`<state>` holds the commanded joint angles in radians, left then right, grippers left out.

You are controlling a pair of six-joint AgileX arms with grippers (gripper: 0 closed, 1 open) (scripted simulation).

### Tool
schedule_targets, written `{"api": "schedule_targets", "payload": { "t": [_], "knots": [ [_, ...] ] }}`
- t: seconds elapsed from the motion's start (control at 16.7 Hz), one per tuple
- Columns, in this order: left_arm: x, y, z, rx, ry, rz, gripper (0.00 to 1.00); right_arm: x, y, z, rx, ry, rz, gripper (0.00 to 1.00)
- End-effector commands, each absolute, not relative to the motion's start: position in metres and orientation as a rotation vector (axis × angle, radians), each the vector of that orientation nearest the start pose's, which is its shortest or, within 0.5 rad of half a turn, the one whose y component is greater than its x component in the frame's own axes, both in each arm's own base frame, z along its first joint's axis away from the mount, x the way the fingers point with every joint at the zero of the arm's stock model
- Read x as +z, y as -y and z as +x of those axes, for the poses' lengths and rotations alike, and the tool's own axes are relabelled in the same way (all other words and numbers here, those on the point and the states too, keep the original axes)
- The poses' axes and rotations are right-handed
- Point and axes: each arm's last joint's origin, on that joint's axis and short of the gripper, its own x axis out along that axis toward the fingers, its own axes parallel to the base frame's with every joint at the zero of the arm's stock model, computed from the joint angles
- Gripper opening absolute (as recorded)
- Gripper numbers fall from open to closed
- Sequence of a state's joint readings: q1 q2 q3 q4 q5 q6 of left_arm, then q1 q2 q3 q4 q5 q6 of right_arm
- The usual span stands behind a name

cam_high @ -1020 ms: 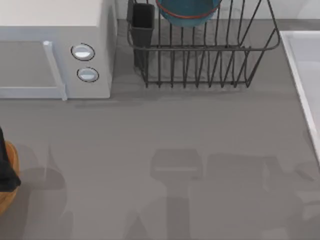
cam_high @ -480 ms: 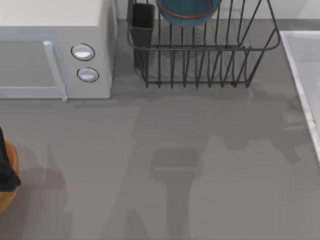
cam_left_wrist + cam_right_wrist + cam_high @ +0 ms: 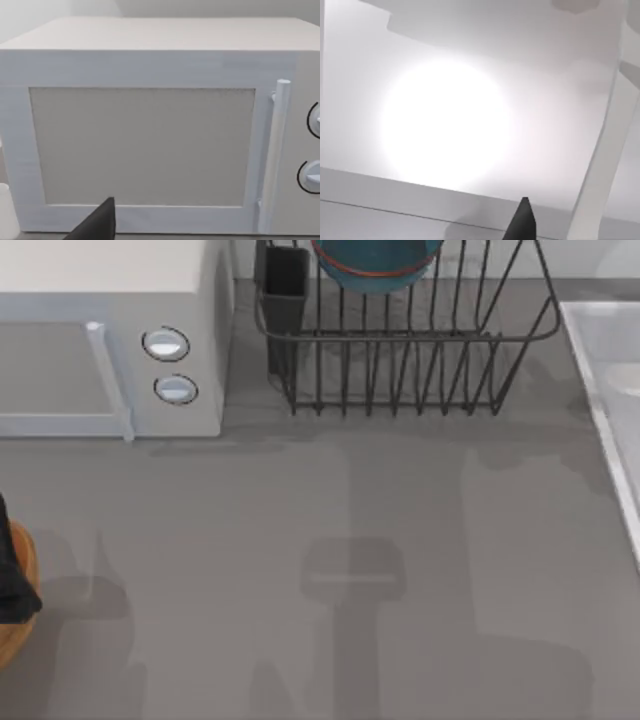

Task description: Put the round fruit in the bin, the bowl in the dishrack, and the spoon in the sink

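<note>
Top view: the blue bowl (image 3: 375, 262) sits inside the dishrack (image 3: 405, 340) at the counter's (image 3: 330, 540) far edge, right of centre, with the black utensil cup (image 3: 285, 285) at the rack's left corner. The white microwave (image 3: 110, 340) fills the far left corner, two knobs facing right of its door. The sink (image 3: 610, 370) runs along the right edge; a faint pale rounded shape lies in the basin, identity not clear. The bin (image 3: 12, 600) is cut off at the left edge, with a dark part of the left arm over it. Round fruit and spoon: cannot place.

Left wrist view: faces the microwave door and handle; one dark fingertip (image 3: 97, 225) shows. Jaw state: cannot tell.

Right wrist view: looks down into the pale sink basin under a bright glare; one dark fingertip (image 3: 522, 222) shows. Jaw state: cannot tell.
</note>
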<state>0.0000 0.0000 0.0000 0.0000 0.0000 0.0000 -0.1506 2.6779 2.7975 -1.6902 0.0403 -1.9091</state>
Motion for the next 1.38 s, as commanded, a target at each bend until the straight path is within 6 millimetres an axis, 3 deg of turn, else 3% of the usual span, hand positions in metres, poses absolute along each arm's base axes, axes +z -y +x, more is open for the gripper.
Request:
{"api": "schedule_targets", "payload": {
  "t": [0.72, 1.08, 1.38],
  "knots": [
    [0.160, 0.001, 0.106, 0.000, 0.000, 0.000, 1.00, 0.196, 0.070, 0.501, 1.310, -1.132, -1.377, 0.00],
    [0.160, 0.001, 0.106, 0.000, 0.000, 0.000, 1.00, 0.159, 0.068, 0.501, 1.343, -1.150, -1.357, 0.00],
    [0.160, 0.001, 0.106, 0.000, 0.000, 0.000, 1.00, 0.154, 0.068, 0.500, 1.332, -1.140, -1.369, 0.00]
  ]
}}
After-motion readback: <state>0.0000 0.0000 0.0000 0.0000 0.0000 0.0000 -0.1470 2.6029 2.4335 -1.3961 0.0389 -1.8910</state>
